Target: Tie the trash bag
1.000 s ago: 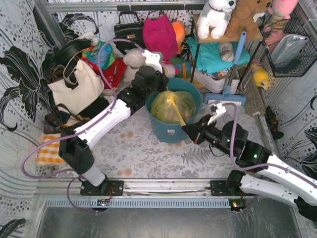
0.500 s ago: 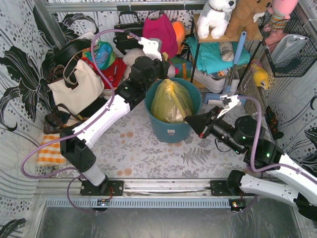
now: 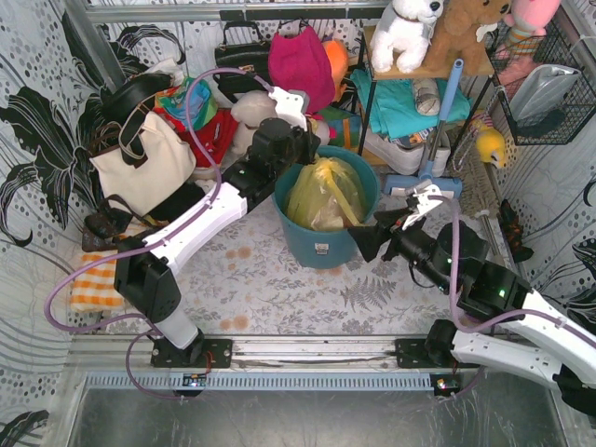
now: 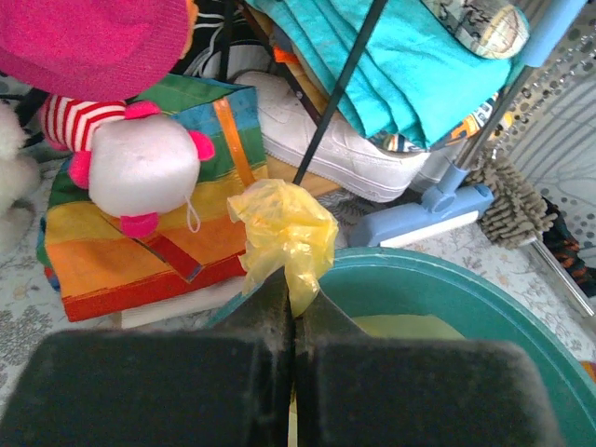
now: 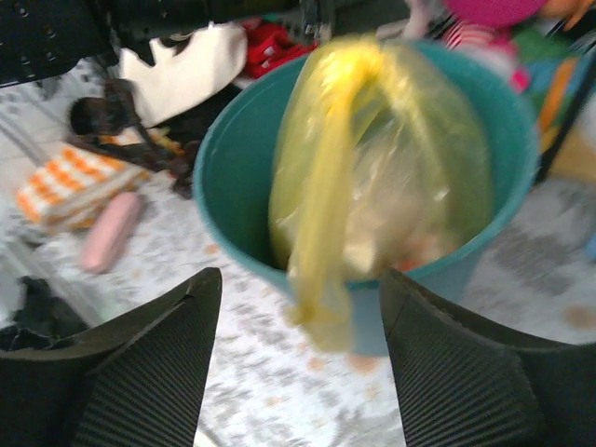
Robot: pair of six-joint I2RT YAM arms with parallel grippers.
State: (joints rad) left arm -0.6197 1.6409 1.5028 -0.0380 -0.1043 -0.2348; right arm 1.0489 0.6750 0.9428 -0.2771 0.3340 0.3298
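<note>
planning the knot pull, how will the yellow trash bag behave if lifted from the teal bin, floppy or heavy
Likely floppy: the trash bag bunches into crinkled folds where the left jaws pinch it, and a loose strip droops over the bin rim. Probably light, since pale crumpled contents show through. The thin film might tear.

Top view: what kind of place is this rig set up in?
Probably a staged household storage corner. Handbags and plush toys crowd the back, a mop stands at the back right, and black-and-white patterned walls close it in.
</note>
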